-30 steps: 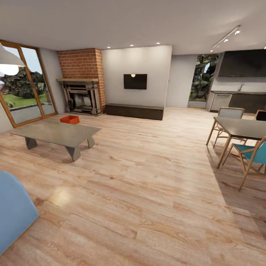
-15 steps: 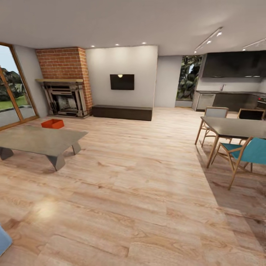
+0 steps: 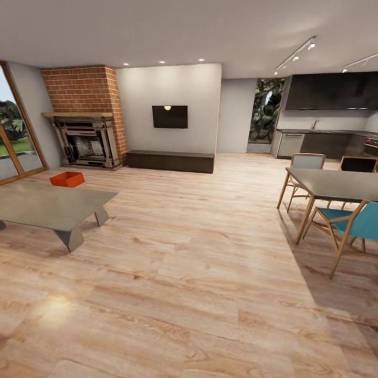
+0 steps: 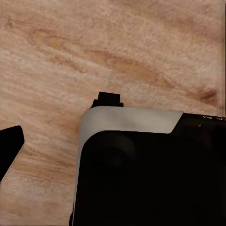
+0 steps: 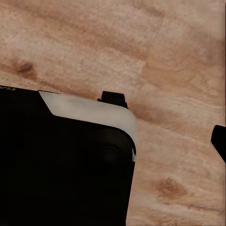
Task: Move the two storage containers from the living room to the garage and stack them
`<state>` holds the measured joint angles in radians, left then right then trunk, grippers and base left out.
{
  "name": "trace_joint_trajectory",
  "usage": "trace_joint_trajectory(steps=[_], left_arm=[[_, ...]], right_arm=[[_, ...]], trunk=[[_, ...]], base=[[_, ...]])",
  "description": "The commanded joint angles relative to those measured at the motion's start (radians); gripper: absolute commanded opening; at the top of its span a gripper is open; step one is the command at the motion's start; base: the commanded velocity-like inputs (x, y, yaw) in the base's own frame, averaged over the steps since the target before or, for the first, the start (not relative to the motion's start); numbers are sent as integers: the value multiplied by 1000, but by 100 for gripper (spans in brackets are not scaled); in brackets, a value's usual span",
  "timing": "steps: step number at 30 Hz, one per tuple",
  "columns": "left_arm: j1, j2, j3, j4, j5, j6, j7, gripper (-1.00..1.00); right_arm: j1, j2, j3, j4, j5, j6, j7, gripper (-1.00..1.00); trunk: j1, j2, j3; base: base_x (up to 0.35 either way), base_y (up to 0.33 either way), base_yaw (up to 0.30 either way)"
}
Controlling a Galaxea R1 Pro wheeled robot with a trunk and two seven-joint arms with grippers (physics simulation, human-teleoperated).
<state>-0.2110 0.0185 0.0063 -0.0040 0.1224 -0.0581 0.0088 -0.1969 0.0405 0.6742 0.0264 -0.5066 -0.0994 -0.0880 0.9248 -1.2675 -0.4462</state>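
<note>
In the living room we count one orange-red storage container (image 3: pixel 67 179) on the wood plank floor (image 3: pixel 199 262), between the brick fireplace (image 3: pixel 84 123) and one low grey coffee table (image 3: pixel 50 207). We also list one wall television (image 3: pixel 169 116), one dining table (image 3: pixel 336 184) and three chairs. Both grippers' fingers are spread.

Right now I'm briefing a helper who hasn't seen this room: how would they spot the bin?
Find the red brick fireplace at the far left. On the wood floor in front of it, just beyond the grey coffee table, sits the bin. It is the one small orange-red open box there.
</note>
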Motion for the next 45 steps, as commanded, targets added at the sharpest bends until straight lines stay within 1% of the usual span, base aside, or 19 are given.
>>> trace_joint_trajectory(steps=[1,10,45], left_arm=[[-1,0,0,1,8,-3,0,100],[-1,0,0,1,8,-2,0,100],[-1,0,0,1,8,-3,0,100]], right_arm=[[-1,1,8,3,-9,-5,-1,100],[-1,1,8,3,-1,-5,-1,100],[-1,0,10,3,-1,-5,-1,100]], trunk=[[1,-1,-1],[1,-1,-1],[1,-1,-1]], base=[[321,0,0],[321,0,0],[321,0,0]])
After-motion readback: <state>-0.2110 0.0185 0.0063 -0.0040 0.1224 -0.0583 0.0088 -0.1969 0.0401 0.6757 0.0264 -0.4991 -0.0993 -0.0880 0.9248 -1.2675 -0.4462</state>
